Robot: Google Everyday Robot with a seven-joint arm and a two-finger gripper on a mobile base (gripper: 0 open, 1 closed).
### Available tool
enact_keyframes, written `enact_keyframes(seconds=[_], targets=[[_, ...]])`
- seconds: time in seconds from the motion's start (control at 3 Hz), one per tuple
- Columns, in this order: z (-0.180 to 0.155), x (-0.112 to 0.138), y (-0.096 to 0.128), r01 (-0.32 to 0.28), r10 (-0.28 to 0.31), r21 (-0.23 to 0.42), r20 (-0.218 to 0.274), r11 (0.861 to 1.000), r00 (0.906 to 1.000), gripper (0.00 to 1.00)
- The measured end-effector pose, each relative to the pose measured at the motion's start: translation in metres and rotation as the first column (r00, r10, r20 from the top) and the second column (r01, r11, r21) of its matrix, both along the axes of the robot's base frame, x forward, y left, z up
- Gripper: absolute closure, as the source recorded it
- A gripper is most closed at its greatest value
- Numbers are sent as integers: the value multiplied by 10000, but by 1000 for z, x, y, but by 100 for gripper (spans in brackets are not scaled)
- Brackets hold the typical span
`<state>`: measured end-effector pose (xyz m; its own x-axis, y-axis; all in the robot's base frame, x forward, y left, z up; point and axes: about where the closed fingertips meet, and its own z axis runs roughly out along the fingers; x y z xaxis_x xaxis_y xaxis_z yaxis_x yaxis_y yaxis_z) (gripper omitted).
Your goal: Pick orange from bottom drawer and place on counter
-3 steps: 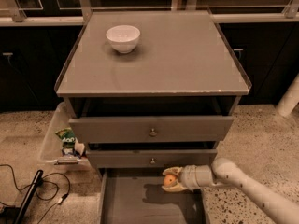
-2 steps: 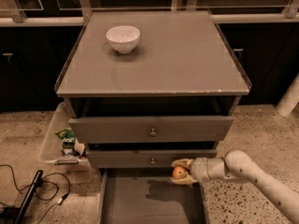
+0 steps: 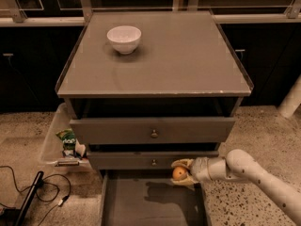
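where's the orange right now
The orange is low and right of centre in the camera view, held in the gripper above the right side of the open bottom drawer, just in front of the middle drawer.

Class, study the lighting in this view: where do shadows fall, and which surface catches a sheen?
Camera view: the tool, shut on the orange, hangs over the right rear of the bottom drawer and casts a dark shadow on its floor. The white bowl throws a soft shadow around its base. The counter shows a faint sheen, and the background behind it is dark.
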<state>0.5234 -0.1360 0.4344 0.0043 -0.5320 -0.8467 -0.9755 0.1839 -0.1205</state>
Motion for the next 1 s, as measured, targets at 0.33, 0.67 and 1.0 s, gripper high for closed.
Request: enact_keyframes(seconds=[0.33,0.67,1.0], targets=[[61,-20,10,-621,640,-225,980,9978,9931,100],[138,-38,19,-1359,1434,-523,1893,9893,9714,100],[206,-41,16,-1773,1850,-536,2353,9827,9541,100]])
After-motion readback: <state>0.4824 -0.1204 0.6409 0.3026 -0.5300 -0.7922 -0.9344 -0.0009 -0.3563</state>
